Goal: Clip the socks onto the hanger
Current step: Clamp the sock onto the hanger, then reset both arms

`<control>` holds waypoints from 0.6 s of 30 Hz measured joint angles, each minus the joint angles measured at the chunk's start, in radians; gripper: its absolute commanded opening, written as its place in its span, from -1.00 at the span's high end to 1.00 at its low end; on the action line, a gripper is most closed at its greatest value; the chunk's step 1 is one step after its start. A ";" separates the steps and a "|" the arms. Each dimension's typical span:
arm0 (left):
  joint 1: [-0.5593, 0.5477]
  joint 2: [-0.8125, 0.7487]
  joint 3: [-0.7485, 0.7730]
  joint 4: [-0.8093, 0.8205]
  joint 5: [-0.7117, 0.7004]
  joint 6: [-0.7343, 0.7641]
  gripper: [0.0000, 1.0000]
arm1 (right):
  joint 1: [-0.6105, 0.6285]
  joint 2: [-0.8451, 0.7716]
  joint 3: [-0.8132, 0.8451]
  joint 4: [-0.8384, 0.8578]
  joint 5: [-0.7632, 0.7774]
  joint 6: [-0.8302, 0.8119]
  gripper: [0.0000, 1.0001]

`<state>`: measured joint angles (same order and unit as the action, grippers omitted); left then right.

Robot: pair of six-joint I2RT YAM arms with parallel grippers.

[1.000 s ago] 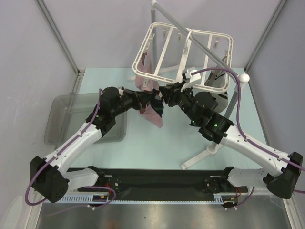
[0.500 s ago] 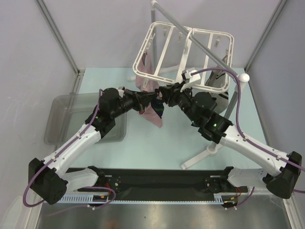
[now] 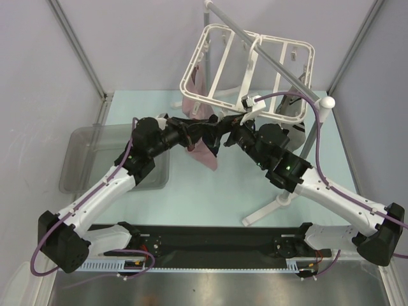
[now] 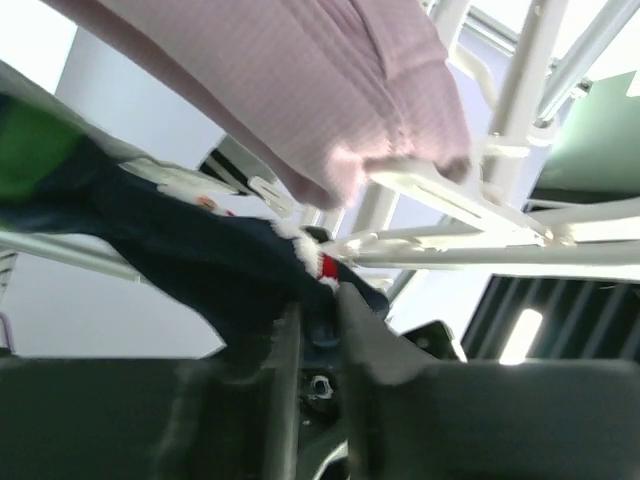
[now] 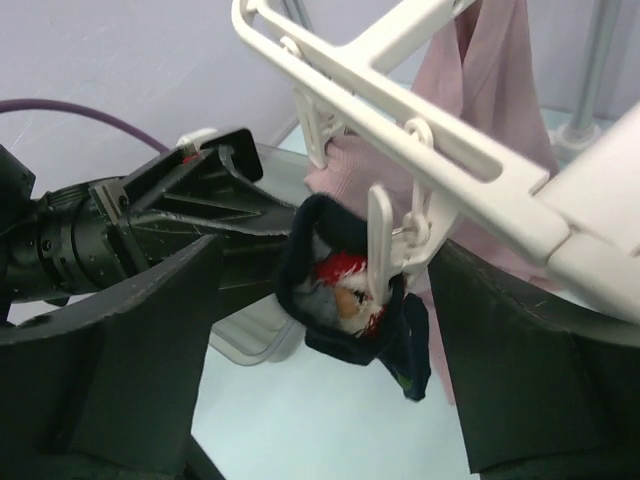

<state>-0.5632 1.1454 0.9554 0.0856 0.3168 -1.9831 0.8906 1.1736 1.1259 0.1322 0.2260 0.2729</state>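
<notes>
The white hanger (image 5: 330, 72) hangs tilted from the stand, with a mauve-pink cloth (image 3: 205, 156) clipped at its left side. A dark navy sock with a Santa figure (image 5: 350, 300) dangles from a small white clip (image 5: 385, 245) under the near bar. My right gripper (image 5: 330, 260) is wide open, its fingers (image 5: 130, 350) standing either side of clip and sock without touching them. My left gripper (image 4: 318, 300) is at the sock's left edge. Its jaws are a narrow gap apart with navy cloth (image 4: 200, 250) lying in the gap. Both grippers meet below the hanger (image 3: 193, 58).
The grey metal pole (image 3: 255, 44) crosses above the hanger, and the stand's white foot (image 3: 268, 210) sits on the table at the right. A clear plastic bin (image 3: 89, 159) lies at the left. A grey cloth (image 3: 290, 108) hangs under the hanger's right side.
My right gripper has opened off the clip and drawn back slightly. The hanger's frame has swung up a little. The left arm has barely moved.
</notes>
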 measured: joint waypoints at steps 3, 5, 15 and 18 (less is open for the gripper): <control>0.000 0.003 -0.003 0.025 0.000 -0.005 0.10 | -0.001 -0.005 0.002 -0.027 -0.010 0.014 -0.98; -0.001 0.006 -0.004 0.026 0.001 -0.007 -0.10 | -0.003 -0.010 0.005 -0.056 -0.014 0.019 -0.99; -0.002 -0.027 -0.054 -0.037 0.003 0.051 -0.46 | -0.003 -0.097 0.026 -0.240 -0.065 0.021 -0.99; -0.002 -0.063 -0.071 -0.085 0.006 0.103 -0.50 | -0.003 -0.134 0.027 -0.291 -0.090 0.013 -0.99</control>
<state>-0.5648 1.0828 0.8845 0.0002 0.3229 -1.8797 0.8879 1.0393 1.1530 -0.1585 0.1364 0.2855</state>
